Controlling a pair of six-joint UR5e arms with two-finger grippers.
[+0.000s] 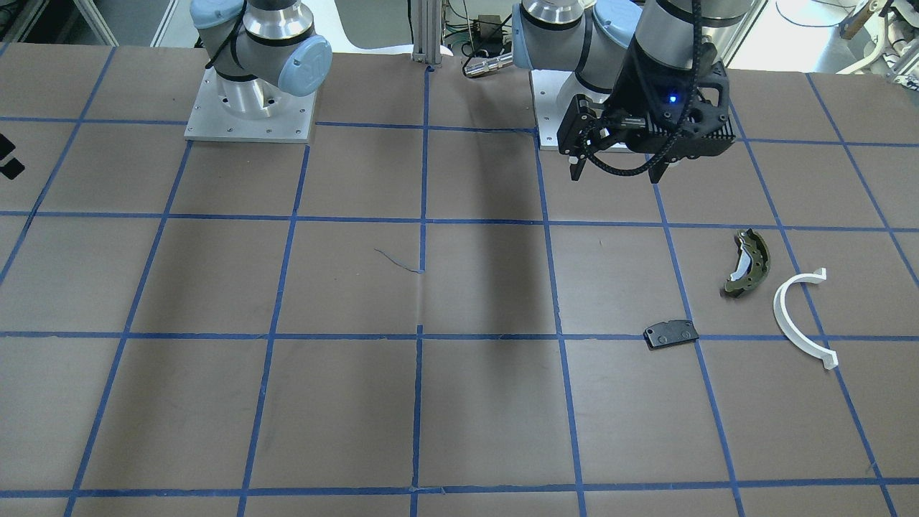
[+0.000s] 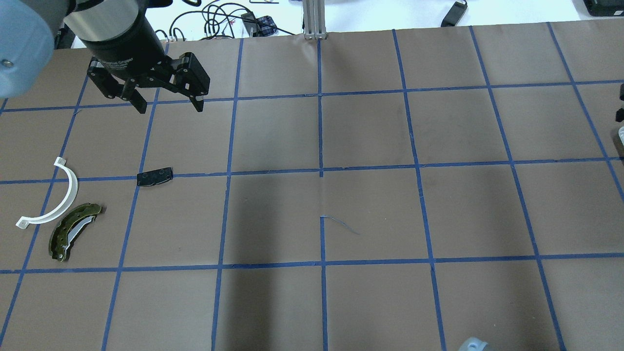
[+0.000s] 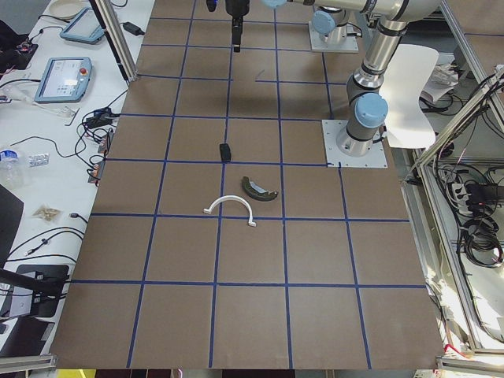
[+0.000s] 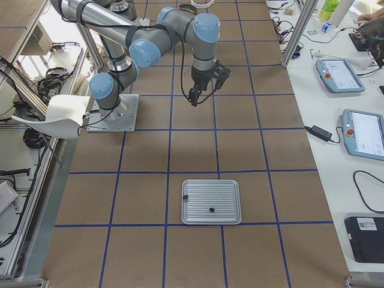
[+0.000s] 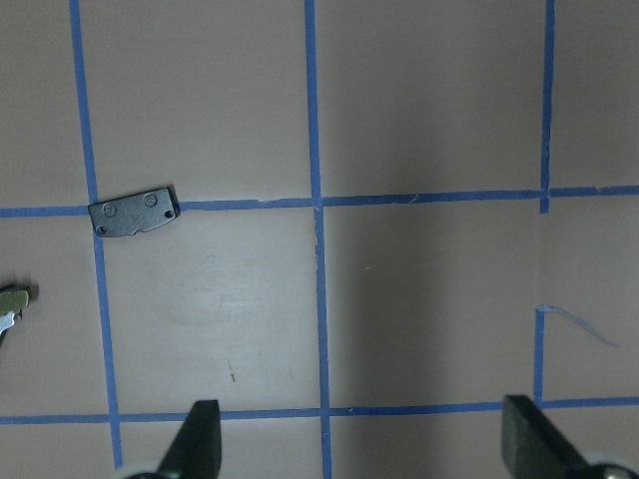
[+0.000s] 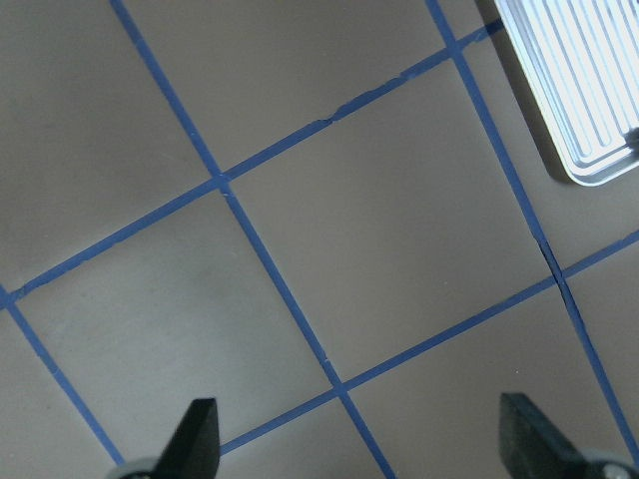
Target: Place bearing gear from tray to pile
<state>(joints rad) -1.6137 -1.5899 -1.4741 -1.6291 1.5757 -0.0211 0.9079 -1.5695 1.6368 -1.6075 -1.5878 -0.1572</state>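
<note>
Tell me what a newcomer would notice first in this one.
The left claw hangs open above the table, near the robot's base. Beside it lies the pile: a green brake shoe, a white half-ring and a black pad, loosely spread. At the table's other end a ribbed tray holds two small dark parts, with the right claw open above the table beyond it.
</note>
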